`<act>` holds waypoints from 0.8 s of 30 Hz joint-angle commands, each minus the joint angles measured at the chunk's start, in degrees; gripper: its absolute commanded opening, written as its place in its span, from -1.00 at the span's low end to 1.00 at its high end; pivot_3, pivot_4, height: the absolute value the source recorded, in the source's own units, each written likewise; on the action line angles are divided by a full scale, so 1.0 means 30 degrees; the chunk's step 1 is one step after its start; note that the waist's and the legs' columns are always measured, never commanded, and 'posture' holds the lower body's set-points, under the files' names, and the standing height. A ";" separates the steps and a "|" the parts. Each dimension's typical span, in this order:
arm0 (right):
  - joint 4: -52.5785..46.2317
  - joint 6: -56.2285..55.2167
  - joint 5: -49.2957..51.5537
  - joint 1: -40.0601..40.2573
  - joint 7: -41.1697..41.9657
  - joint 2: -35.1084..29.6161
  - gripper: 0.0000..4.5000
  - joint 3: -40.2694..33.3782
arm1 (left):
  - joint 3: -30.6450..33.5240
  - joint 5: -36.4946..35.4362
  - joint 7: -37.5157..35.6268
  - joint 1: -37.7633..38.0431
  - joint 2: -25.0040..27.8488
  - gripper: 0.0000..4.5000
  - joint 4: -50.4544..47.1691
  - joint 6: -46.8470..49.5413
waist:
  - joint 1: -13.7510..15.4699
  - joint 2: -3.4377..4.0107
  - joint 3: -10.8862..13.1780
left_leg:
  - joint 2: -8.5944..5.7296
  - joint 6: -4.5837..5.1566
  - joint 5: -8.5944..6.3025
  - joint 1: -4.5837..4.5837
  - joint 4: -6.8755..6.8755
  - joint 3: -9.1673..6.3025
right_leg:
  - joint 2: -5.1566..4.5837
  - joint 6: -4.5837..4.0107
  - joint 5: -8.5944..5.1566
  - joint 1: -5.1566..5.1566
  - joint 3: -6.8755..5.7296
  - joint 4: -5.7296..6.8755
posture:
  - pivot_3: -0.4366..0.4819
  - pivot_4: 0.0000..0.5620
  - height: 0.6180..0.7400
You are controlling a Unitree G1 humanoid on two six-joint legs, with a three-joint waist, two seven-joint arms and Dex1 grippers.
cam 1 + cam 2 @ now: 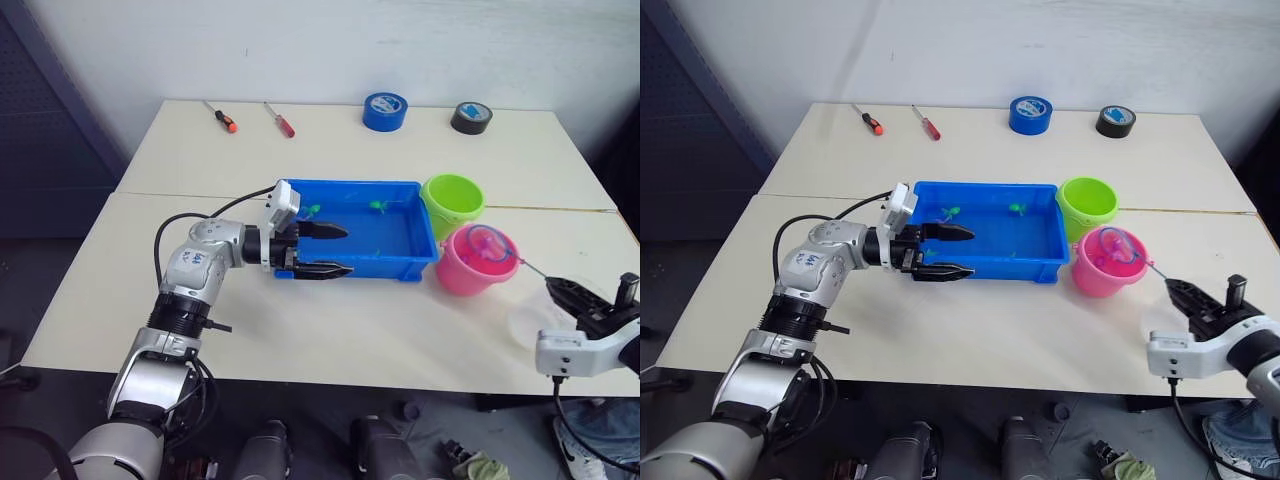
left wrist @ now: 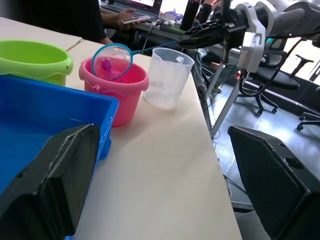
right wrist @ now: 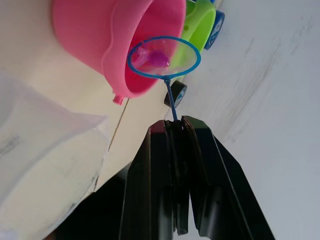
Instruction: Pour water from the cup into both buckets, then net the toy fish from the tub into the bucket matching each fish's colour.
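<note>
The blue tub [image 1: 385,268] sits mid-table with small green toy fish [image 1: 379,207] in it. My left gripper [image 1: 326,250] is open at the tub's near left corner, one finger over the water and one outside the front wall. To the tub's right stand the lime green bucket [image 1: 452,200] and the pink bucket [image 1: 462,272]. The net [image 3: 164,57] hangs over the pink bucket's mouth with a pink fish [image 3: 158,59] in its hoop. My right gripper [image 3: 175,124] is shut on the net's thin handle. The clear cup [image 2: 167,77] stands upright beside the pink bucket, near the table's right front edge.
Two screwdrivers [image 1: 222,117] [image 1: 280,120], a blue tape roll [image 1: 385,110] and a black tape roll [image 1: 471,117] lie along the far edge. A person's hand holding a phone [image 2: 127,18] and office chairs [image 2: 267,75] show beyond the table's right side.
</note>
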 commanded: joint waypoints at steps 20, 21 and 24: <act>0.0547 -0.1298 0.0345 -0.1255 0.0629 -0.0183 -1.00 -0.0246 | 0.0460 -0.0050 0.0059 -0.0858 -0.0509 0.99 0.0976 -0.1100 | -0.0035 -0.0001 0.0001 | -0.0005 0.0006 -0.0002 0.0014 0.0015 0.0073 | 0.0000 0.0016 0.0009 -0.0002 0.0079 -0.0001 | -0.05 -0.47 1.00; 0.0483 -0.1383 0.0417 -0.1218 0.0604 -0.0151 -1.00 -0.0224 | 0.0446 -0.0037 0.0047 -0.0882 -0.0517 0.99 0.1022 -0.1125 | -0.0033 -0.0001 0.0001 | -0.0005 0.0007 -0.0001 0.0021 0.0014 0.0076 | 0.0001 0.0016 0.0009 -0.0002 0.0083 0.0003 | -0.05 -0.47 1.00; 0.1004 -0.0748 0.0565 -0.1769 0.0564 -0.0388 -1.00 -0.1154 | 0.0445 0.0061 -0.0036 -0.1114 -0.0513 0.99 0.1455 -0.1343 | -0.0031 -0.0001 0.0001 | -0.0001 0.0008 -0.0002 0.0027 0.0010 0.0081 | 0.0005 0.0016 0.0009 -0.0003 0.0088 0.0008 | -0.05 -0.47 1.00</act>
